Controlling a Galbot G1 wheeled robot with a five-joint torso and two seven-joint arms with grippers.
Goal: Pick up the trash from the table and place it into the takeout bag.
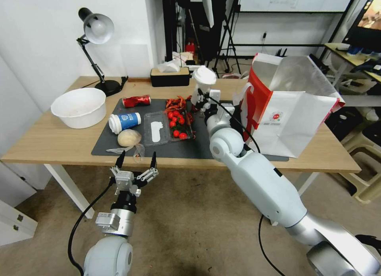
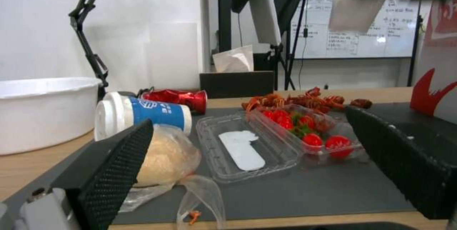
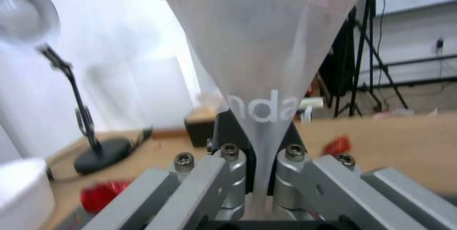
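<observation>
Standing on white legs, the light-wood worktop (image 1: 51, 143) carries a dark grey mat (image 1: 186, 149), with a lamp (image 1: 97, 30) and a tissue box (image 1: 170, 76) along its far edge before a white wall and a whiteboard. A white bowl (image 1: 79, 106) sits off the mat's left end. On the mat lie a crushed red can (image 1: 137, 101), a paper cup (image 1: 125, 121) on its side, a wrapped beige lump (image 1: 129, 137) just in front of it, an open clear tray (image 1: 168, 127) with red tomatoes, and red shells (image 1: 176, 102) behind it. The bag (image 1: 291, 109) stands open at the worktop's right end. The right arm reaches across the mat, its tool (image 1: 202, 97) raised above the mat's far side, left of the bag, and clamped on a clear cup (image 1: 203, 82) with a white lid, held upright. The left tool (image 1: 135, 159) hangs at the near edge in front of the lump, fingers spread wide and holding nothing.
</observation>
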